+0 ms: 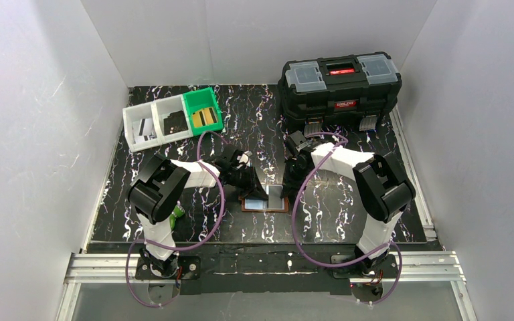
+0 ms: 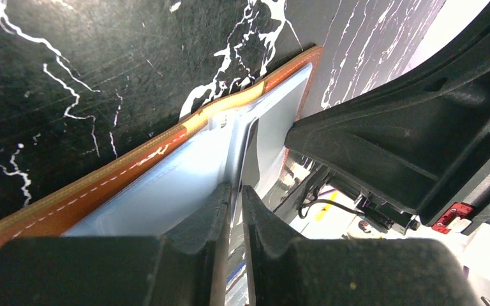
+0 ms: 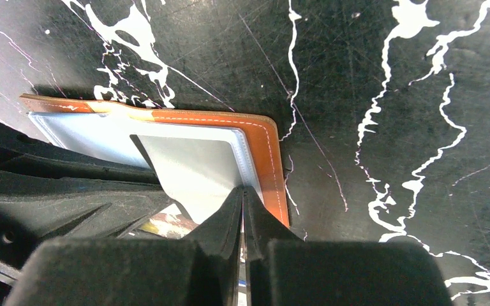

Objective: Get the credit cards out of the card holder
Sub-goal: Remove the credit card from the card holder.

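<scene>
The brown card holder (image 1: 266,208) lies open on the black marbled table between my two arms, its glossy pale grey-blue pockets facing up. It also shows in the left wrist view (image 2: 102,185) and in the right wrist view (image 3: 263,150). My left gripper (image 1: 253,180) (image 2: 231,194) is shut on a thin glossy plastic sleeve page that stands tilted up in the holder. The same page shows as a pale grey sheet (image 3: 191,167). My right gripper (image 1: 286,182) (image 3: 243,193) is shut on the right-hand pocket edge of the card holder. Any cards are hidden.
A big black toolbox (image 1: 340,87) stands at the back right. Two white bins (image 1: 154,124) and a green bin (image 1: 203,110) with dark and yellow items sit at the back left. A small green object (image 1: 178,214) lies by the left arm.
</scene>
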### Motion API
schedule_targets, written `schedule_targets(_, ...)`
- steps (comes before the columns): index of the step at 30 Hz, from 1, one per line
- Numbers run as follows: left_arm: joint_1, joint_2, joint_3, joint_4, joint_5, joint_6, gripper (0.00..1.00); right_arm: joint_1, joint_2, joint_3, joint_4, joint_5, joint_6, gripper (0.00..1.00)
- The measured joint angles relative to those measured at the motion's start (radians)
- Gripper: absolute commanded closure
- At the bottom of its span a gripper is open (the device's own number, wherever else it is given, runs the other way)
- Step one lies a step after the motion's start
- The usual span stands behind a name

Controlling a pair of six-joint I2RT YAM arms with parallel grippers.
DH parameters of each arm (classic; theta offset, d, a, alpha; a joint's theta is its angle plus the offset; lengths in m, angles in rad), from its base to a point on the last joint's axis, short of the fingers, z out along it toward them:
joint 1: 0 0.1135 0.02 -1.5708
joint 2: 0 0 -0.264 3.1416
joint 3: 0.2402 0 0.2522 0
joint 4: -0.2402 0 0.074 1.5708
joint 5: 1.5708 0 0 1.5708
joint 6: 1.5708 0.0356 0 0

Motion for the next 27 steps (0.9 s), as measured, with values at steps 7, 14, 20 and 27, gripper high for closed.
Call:
schedule_targets(7,0.000,0.000,0.022,-0.054,-0.005,0.034,0.92,0.008,0.007,0.013,-0.009,0.007,-0.005,0.87)
schedule_targets(14,-0.001,0.000,0.071,-0.156,-0.042,0.088,1.00,0.013,0.011,0.014,-0.004,-0.003,-0.005,0.85)
schedule_targets(20,-0.001,-0.001,0.075,-0.183,-0.051,0.101,1.00,0.013,0.016,0.014,0.001,-0.016,-0.005,0.85)
schedule_targets(27,0.001,-0.029,0.077,-0.234,-0.076,0.130,1.00,0.012,0.026,0.011,0.021,-0.052,0.005,0.84)
